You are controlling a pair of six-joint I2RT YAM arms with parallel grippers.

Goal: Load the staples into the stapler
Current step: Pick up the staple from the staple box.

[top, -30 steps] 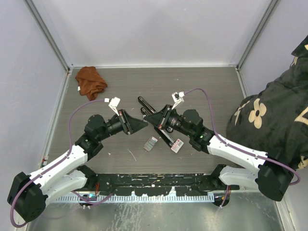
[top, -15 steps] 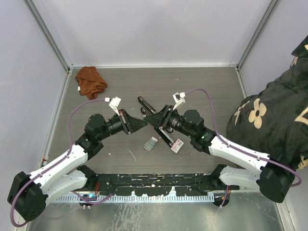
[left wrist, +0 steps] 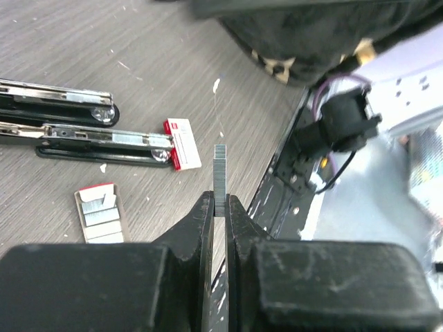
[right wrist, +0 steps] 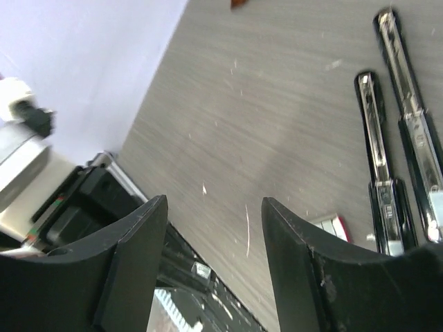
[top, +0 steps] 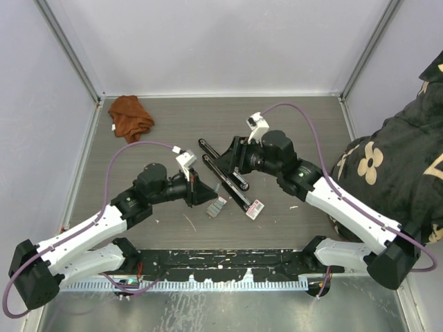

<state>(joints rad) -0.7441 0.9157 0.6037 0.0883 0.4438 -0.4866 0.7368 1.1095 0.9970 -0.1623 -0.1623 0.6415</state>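
Note:
My left gripper [left wrist: 220,204] is shut on a short silvery strip of the staples [left wrist: 220,166], which stands on edge above the fingertips. In the top view this gripper [top: 210,196] hangs just left of the small grey tray [top: 217,206] that holds more staples [left wrist: 100,213]. Two black staplers lie folded open as two long bars [left wrist: 104,135], with the red-and-white box [top: 255,209] at the near end of one. My right gripper [right wrist: 214,204] is open and empty, above the staplers' far part [top: 223,164].
A rust-brown rag [top: 129,116] lies at the far left corner. Dark flowered cloth [top: 387,173] bulges over the table's right side. White walls fence the table on three sides. A black rail [top: 221,263] runs along the near edge.
The two grippers met tip to tip a second ago. My left jaws have shut on the strip and moved nearer, toward the tray. My right jaws have opened and drawn back.

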